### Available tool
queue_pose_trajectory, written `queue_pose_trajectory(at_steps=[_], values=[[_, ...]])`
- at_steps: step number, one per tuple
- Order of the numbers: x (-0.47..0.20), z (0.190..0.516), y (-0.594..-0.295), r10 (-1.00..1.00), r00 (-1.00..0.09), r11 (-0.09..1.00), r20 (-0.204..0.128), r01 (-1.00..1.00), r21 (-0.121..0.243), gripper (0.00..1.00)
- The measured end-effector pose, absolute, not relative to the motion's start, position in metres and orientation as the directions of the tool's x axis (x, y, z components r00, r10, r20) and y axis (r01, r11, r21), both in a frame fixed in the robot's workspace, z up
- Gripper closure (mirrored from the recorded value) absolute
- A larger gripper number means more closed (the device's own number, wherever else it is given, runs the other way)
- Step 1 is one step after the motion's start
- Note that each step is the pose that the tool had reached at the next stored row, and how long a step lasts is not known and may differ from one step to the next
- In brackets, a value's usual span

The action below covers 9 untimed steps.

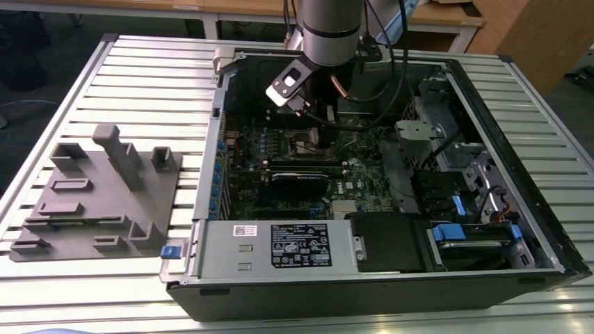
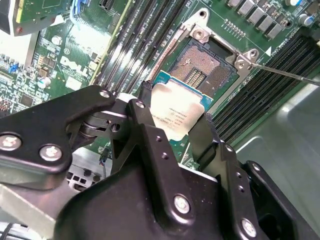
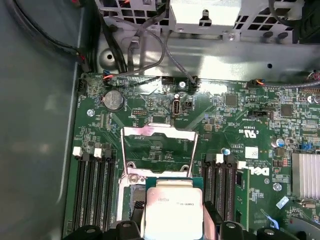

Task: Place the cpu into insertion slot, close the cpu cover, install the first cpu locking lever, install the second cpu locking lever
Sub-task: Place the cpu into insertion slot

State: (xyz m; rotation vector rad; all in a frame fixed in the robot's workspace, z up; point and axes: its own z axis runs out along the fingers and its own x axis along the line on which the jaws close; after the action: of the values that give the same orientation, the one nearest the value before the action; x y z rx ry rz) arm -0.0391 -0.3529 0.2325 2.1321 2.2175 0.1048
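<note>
The two black fingers [image 2: 145,117] of the gripper [image 2: 174,117] are squeezed onto the cpu [image 2: 177,110]. One finger presses on each side edge. I think they hold it by the edges so nothing touches the flat silver top or the underside.

The chip is held flat, with its silver top facing up. In both wrist views it hangs over the near edge of the insertion slot [image 2: 205,70]. It is not sitting in the slot yet, because most of the dark square with its tiny pins is bare. I cannot tell how high above the slot the chip is. Holding it level probably helps it go down straight, so it does not bend the pins.

In the first wrist view the cpu cover [image 3: 159,131] is flipped up and away from the slot, like an open lid. It has to stand open so the chip can go in. A thin metal lever [image 2: 285,72] sticks out to one side in the second wrist view. It looks unhooked, which would let the cover swing.

Long black slots [image 3: 95,190] run along both sides of the socket on the green board [image 3: 240,115].

In the exterior view the arm [image 1: 330,28] reaches down into the open computer case [image 1: 371,303]. The case lies on its side on a ribbed table [image 1: 139,76], so the board faces up. A grey holder [image 1: 93,188] sits on the exterior view's left of the case.
</note>
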Motion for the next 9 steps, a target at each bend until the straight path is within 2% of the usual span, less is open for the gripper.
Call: queue_pose_trajectory(at_steps=[2,5,9], values=[[-0.0391,0.2323,-0.3528,0.999,-0.039,0.039,0.002,0.995,0.089,0.46],[-0.0389,0.2318,-0.3529,0.999,-0.039,0.039,0.003,0.998,0.056,0.46],[-0.0389,0.2318,-0.3529,0.999,-0.039,0.039,0.003,0.998,0.055,0.46]])
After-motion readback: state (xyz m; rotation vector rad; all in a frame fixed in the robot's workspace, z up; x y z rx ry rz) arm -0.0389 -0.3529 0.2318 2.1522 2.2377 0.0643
